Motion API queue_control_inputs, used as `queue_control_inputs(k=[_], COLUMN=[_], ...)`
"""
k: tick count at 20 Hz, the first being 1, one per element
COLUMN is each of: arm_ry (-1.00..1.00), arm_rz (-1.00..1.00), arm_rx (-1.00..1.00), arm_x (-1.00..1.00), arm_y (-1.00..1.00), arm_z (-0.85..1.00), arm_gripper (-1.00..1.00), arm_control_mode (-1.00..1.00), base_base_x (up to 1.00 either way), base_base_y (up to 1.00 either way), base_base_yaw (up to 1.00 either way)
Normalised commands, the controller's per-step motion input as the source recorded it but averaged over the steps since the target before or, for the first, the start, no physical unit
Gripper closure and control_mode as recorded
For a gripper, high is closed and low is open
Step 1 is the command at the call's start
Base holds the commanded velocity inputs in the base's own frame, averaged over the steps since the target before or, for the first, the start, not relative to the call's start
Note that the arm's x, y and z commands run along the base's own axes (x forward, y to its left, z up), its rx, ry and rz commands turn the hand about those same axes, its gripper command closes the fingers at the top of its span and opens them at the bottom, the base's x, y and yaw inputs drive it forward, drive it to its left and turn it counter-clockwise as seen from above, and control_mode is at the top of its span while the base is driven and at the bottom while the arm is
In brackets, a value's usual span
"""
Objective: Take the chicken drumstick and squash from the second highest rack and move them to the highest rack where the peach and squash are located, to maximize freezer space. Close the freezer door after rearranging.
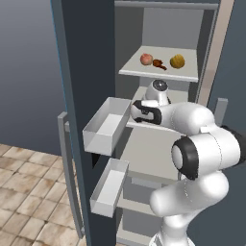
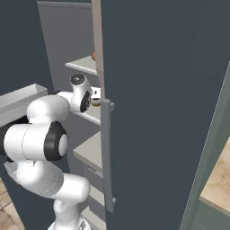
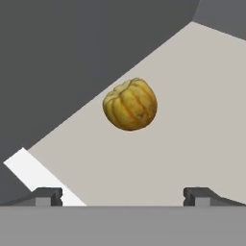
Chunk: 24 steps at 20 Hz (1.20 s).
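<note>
Squash resting on the second-highest rack, directly ahead of the hand and apart from it; hand spread wide, fingertips empty.

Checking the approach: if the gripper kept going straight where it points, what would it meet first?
Most likely the squash on the shelf; it sits ahead between the open gripper's fingertips, though its depth is unclear.
</note>
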Motion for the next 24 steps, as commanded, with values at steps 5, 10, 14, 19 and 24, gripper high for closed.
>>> queue_control_inputs(k=[5, 10, 14, 19, 24], arm_ry=[0.00, 0.00, 0.00, 0.00, 0.00], arm_rz=[0.00, 0.00, 0.00, 0.00, 0.00], arm_rx=[0.00, 0.00, 0.00, 0.00, 0.00], arm_x=[0.25, 0.20, 0.18, 0.20, 0.20], arm_y=[0.00, 0.00, 0.00, 0.00, 0.00], arm_z=[-0.14, -0.15, -0.15, -0.13, -0.11], arm_gripper=[-1.00, -1.00, -1.00, -1.00, -1.00], arm_control_mode=[-1.00, -1.00, -1.00, -1.00, -1.00], base_base_x=[0.00, 0.00, 0.00, 0.00, 0.00], base_base_y=[0.00, 0.00, 0.00, 0.00, 0.00], base_base_yaw=[0.00, 0.00, 0.00, 0.00, 0.00])
